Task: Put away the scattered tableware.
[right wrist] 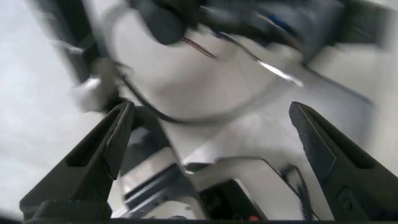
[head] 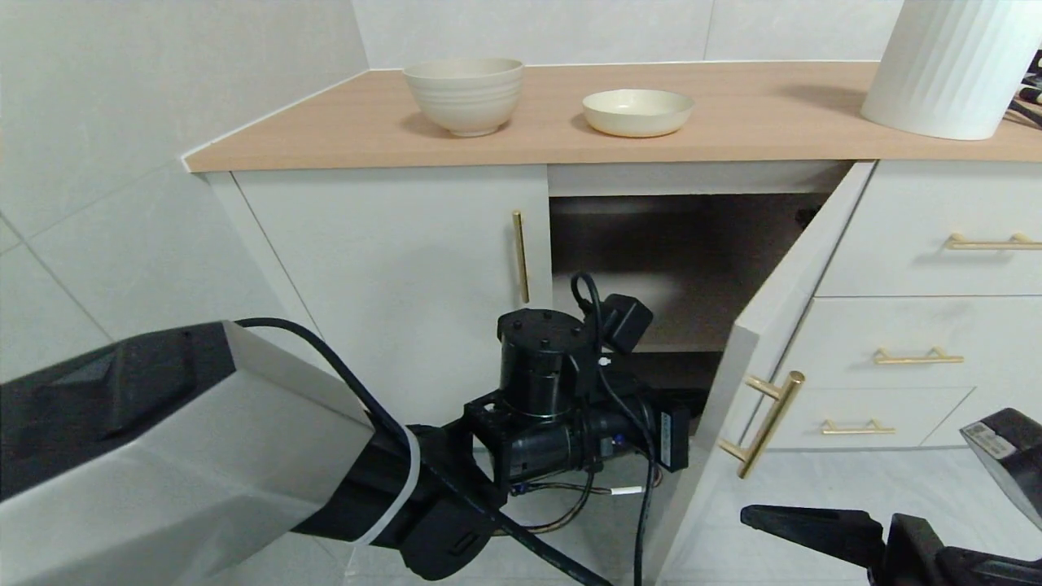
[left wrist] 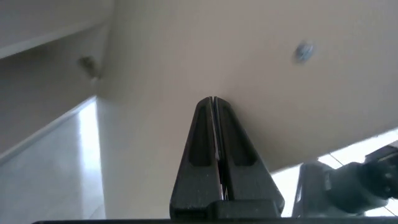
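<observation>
Counter [head: 326,130] with deep bowl [head: 464,94], shallow bowl [head: 637,111]

Deep bowl [head: 464,94] and shallow dish [head: 637,111] apart on wooden surface [head: 757,122]. Cabinet door [head: 781,317] below stands open; left arm [head: 537,382] low before the opening.

Bowl [head: 464,94] left of dish [head: 637,111] on counter [head: 773,114], above open cabinet [head: 676,244]
</observation>
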